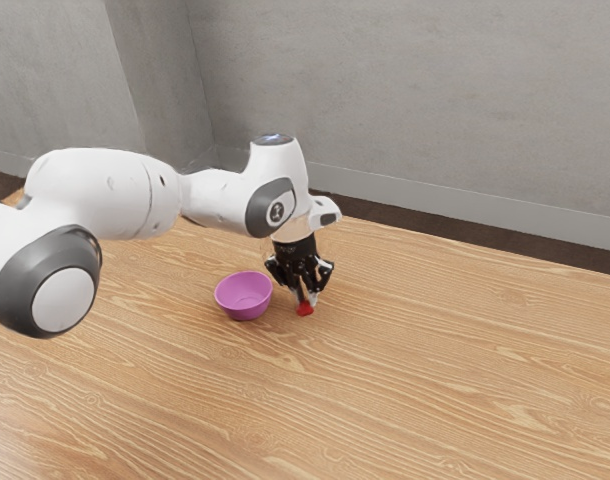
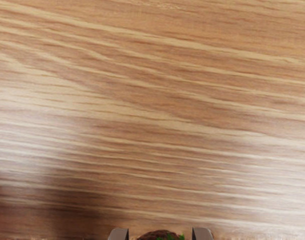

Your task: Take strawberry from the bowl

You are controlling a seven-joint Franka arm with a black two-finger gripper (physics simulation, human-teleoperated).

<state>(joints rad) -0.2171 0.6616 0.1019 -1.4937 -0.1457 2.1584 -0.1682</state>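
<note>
Your gripper [image 1: 306, 299] points down toward the wooden table [image 1: 435, 400], and by the look of it is clamped on the strawberry [image 1: 305, 310], one finger to each side and the fruit low at the tips. In the wrist view you can see the strawberry's dark top and a bit of green leaf between the two fingertips. The fruit is outside the pink bowl [image 1: 244, 311], just beside it, toward the exterior view's right and about as near as the bowl is. That sideways gap is what your next move turns on: it looks enough to set the strawberry down without the bowl's rim in the way, but drifting toward the exterior view's left would bring the hand back against the bowl. You can't tell from here whether the fruit touches the table or hangs a touch above it, so ease down only until it bears, then spread the fingers and lift straight up. Let go too high and it could roll; press too hard and it may squirt out sideways. I'd judge the task nearly done, with the release left.
</note>
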